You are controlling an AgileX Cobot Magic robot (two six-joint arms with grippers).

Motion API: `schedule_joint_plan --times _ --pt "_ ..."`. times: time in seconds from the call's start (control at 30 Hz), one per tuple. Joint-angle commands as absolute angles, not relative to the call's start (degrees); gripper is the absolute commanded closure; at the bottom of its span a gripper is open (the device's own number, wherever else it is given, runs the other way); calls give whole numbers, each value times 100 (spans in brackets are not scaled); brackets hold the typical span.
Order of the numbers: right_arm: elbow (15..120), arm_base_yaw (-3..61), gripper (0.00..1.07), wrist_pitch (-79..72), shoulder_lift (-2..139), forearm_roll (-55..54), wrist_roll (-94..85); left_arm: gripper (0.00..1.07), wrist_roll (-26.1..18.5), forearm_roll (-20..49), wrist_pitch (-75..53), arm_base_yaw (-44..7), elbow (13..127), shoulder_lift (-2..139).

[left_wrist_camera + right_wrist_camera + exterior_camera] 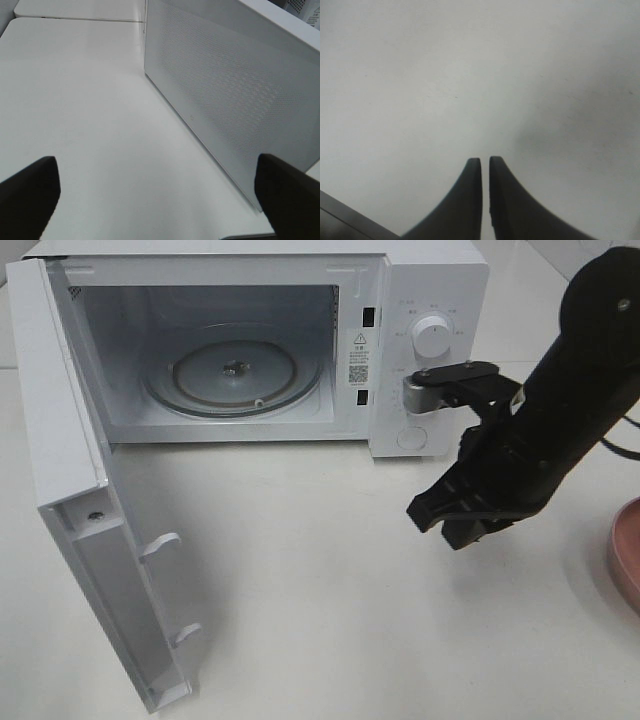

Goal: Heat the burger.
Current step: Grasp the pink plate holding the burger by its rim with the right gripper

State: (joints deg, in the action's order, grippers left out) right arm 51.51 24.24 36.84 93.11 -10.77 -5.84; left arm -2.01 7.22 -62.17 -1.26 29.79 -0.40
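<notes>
Two grippers, neither holding anything: my right gripper, all but pressed together, hung over the counter near-right of the open microwave, my left gripper spread wide beside its casing, and the burger showed nowhere, likely rightward past the pink plate, nearer my right arm; the sticker print was unreadable.
</notes>
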Motion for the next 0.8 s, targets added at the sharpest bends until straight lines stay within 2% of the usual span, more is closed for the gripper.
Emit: schedule_joint_plan --times 0.03,0.1,0.13,0.17,0.2,0.23,0.27,0.3,0.33,0.37,0.4,0.5,0.73,0.8 --pt "5151 2097 91 3971 8973 -498 138 9 -178 710 -6136 -115 2968 -126" --pt "5151 2017 87 3999 8904 -378 241 9 -178 710 -6136 -115 2968 -126" --pt "5151 1874 75 4079 8755 -178 332 9 -178 710 -6136 -115 2968 -126" --pt "5151 1822 69 4137 8703 -103 344 9 -178 710 -6136 -115 2968 -126" --pt "5151 1822 69 4137 8703 -103 344 9 -178 710 -6136 -115 2968 -126" --pt "5151 1730 50 4251 8600 120 344 9 -178 710 -6136 -115 2968 -126" --pt "5151 1730 50 4251 8600 120 344 9 -178 710 -6136 -115 2968 -126" --pt "5151 1690 41 4343 8554 241 344 9 -178 710 -6136 -115 2968 -126" --pt "5151 1616 25 4538 8520 481 395 9 -178 710 -6136 -115 2968 -126" --pt "5151 1616 25 4538 8520 481 395 9 -178 710 -6136 -115 2968 -126" --pt "5088 1553 12 4675 8514 739 636 9 -178 710 -6136 -115 2968 -126" --pt "4876 1541 4 4727 8514 1008 871 9 -178 710 -6136 -115 2968 -126" --pt "4354 1507 6 4612 8514 1043 1043 9 -178 710 -6136 -115 2968 -126" --pt "4183 1272 7 4555 8514 997 1066 9 -178 710 -6136 -115 2968 -126"
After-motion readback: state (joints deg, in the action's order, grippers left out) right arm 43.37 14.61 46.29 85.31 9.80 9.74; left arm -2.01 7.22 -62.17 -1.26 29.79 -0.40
